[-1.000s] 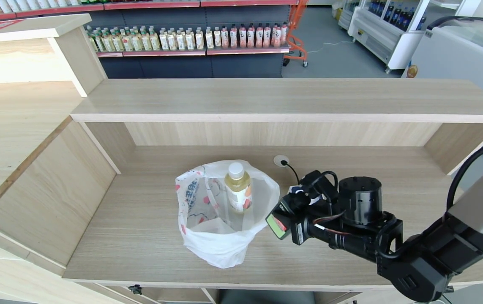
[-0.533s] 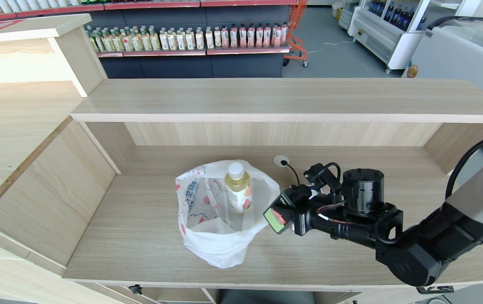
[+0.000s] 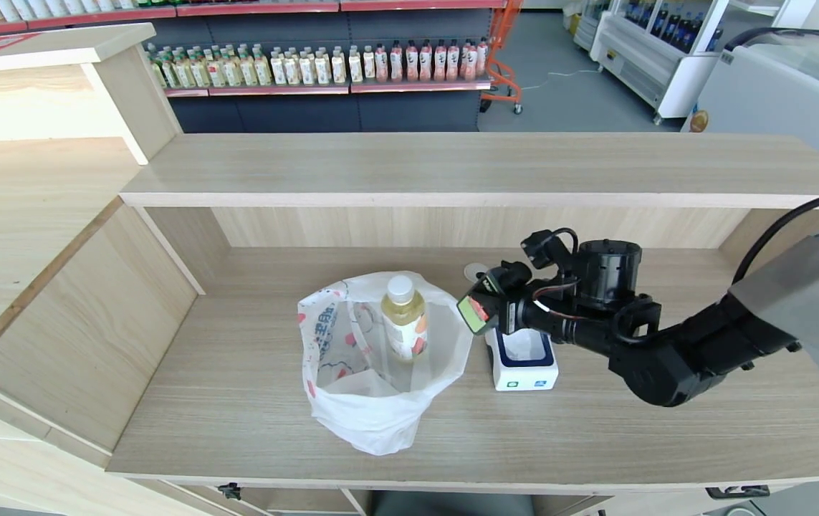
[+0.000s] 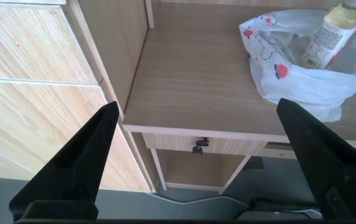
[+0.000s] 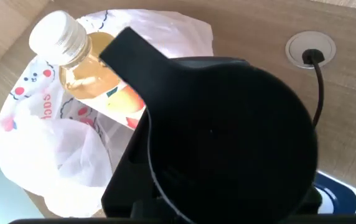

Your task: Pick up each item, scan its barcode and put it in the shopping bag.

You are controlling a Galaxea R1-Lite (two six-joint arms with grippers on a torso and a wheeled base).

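Observation:
A white shopping bag [image 3: 373, 408] stands open at mid-counter, with a tea bottle [image 3: 403, 322] upright inside it. My right gripper [image 3: 486, 307] is shut on a small dark item with a green and red label [image 3: 473, 314]. It holds the item just right of the bag, above the far end of the white barcode scanner [image 3: 524, 362]. In the right wrist view the dark item [image 5: 228, 137] hides the fingers, and the bottle [image 5: 84, 68] and bag [image 5: 53, 143] lie beyond it. My left gripper [image 4: 196, 109] hangs open and empty off the counter's front-left corner, looking towards the bag [image 4: 302, 81].
A cable grommet [image 5: 312, 50] with a black cord sits in the counter behind the scanner. Wooden side walls and a raised back ledge [image 3: 495, 168] enclose the counter [image 3: 223, 401]. Store shelves of bottles stand far behind.
My right arm has swung back with the item, uncovering the scanner beneath it. The bag, the bottle and the left arm have not moved.

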